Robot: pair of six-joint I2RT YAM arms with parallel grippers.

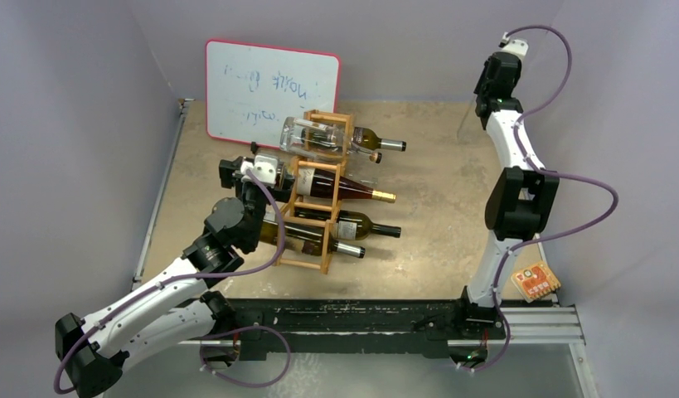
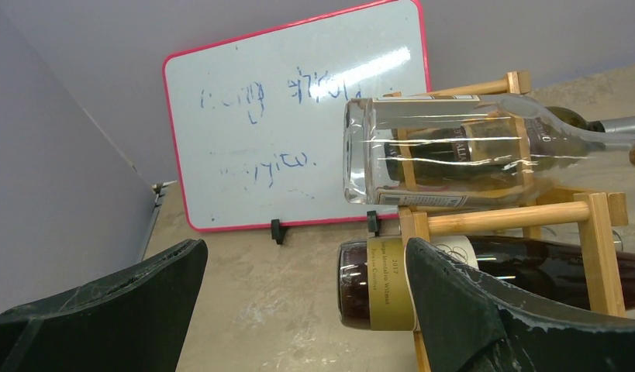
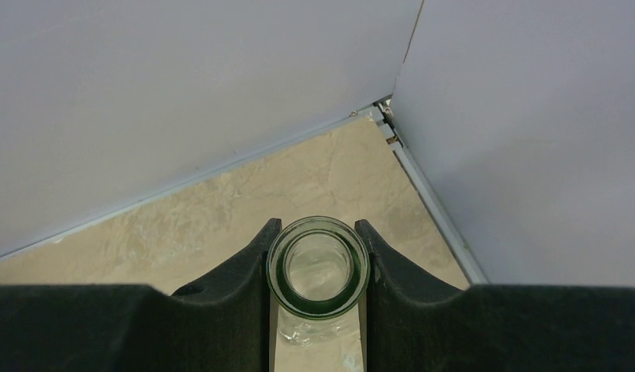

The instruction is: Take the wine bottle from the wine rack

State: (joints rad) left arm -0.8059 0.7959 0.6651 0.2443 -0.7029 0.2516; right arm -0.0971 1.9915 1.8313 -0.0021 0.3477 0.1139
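Note:
The tan wooden wine rack [image 1: 301, 178] stands mid-table with several bottles lying in it: a clear one [image 1: 311, 133] on top, a dark red one with a gold cap [image 1: 344, 189], and two dark ones lower down. My left gripper [image 1: 251, 164] is open at the rack's left side. In the left wrist view the left gripper [image 2: 298, 310] is wide apart, and its right finger [image 2: 484, 310] overlaps the label of the red bottle [image 2: 376, 283] under a rack dowel [image 2: 508, 217]. My right gripper [image 3: 317, 267] is shut on the mouth of an upright clear glass bottle [image 3: 317, 302] in the back right corner.
A red-edged whiteboard [image 1: 269, 91] leans against the back wall behind the rack, also in the left wrist view [image 2: 298, 132]. Grey walls enclose the table on three sides. A small orange card [image 1: 536, 279] lies at the right edge. A black rail [image 1: 385, 319] runs along the near edge.

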